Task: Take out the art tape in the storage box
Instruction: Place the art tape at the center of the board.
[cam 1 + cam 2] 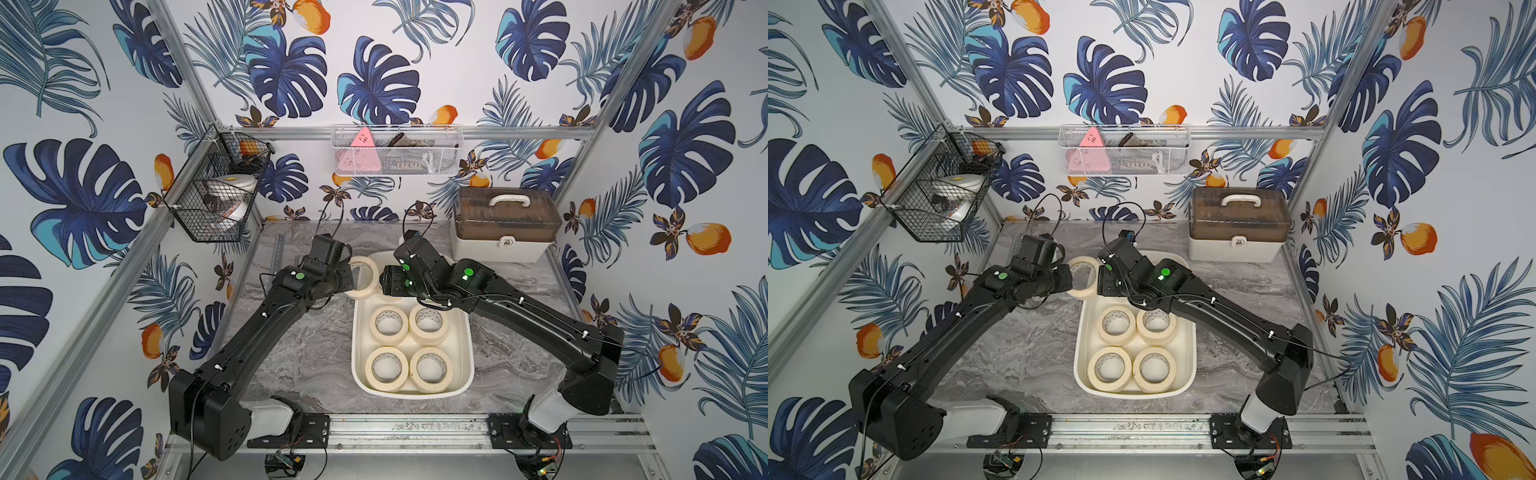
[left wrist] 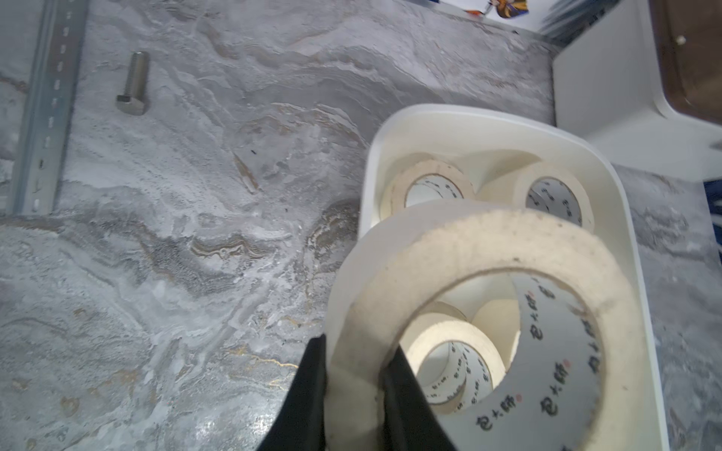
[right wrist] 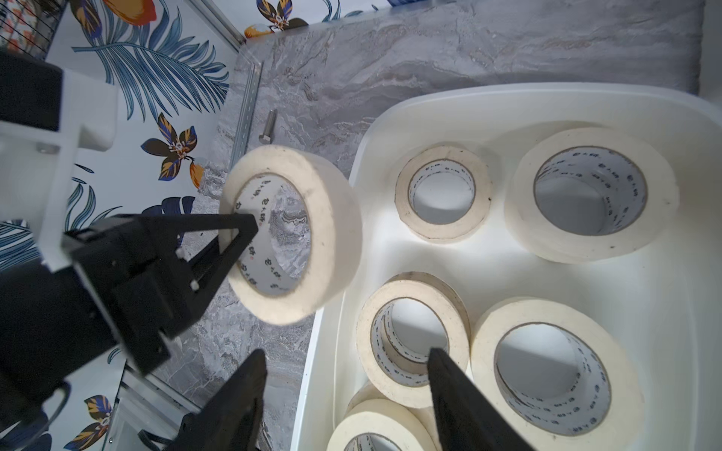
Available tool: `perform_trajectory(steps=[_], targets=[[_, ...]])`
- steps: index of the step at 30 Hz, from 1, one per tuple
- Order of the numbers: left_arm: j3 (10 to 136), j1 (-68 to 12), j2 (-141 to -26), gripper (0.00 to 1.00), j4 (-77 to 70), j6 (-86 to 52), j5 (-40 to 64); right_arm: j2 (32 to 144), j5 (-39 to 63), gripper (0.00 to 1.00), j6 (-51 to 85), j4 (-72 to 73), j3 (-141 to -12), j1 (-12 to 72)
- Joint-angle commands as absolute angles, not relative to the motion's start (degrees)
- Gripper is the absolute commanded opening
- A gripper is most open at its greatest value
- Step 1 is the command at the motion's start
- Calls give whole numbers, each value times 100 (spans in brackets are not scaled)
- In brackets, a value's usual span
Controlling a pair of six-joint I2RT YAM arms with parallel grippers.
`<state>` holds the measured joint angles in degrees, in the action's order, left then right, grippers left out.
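Observation:
The storage box is a cream tub on the marble table, and several art tape rolls lie flat in it. My left gripper is shut on the wall of one art tape roll. It holds that roll on edge above the box's far left corner. My right gripper is open just right of the held roll and grips nothing. Its fingers hang over the box's back left part and a roll inside.
A brown-lidded case with a white handle stands at the back right. A loose bolt and a metal rail lie at the table's back left. A black wire basket and a white one hang on the walls.

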<state>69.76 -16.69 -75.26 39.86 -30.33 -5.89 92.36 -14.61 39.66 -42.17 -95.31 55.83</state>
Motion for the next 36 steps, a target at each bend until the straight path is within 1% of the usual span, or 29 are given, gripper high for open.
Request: perform_trajectory(steps=[1, 6, 12, 21, 27, 36], targets=[[6928, -1251, -7579, 0, 3563, -3386, -566, 9016, -1747, 68, 3806, -3973, -9305, 5531], [6871, -769, -7914, 0, 3357, -3629, -756, 8755, -1685, 68, 3845, -3954, -8894, 5268], [6714, -523, -8571, 0, 3024, -3775, -892, 8558, -1435, 68, 3857, -4033, -8427, 4778], [6763, -492, -9640, 0, 2632, -3763, -943, 8235, -1128, 68, 3768, -3998, -7811, 4087], [6868, -505, -10176, 0, 2367, -3840, -671, 8187, -1016, 68, 3721, -4034, -7635, 3852], [6970, -720, -10655, 0, 2286, -3859, -756, 8156, -819, 68, 3738, -3973, -7412, 3597]])
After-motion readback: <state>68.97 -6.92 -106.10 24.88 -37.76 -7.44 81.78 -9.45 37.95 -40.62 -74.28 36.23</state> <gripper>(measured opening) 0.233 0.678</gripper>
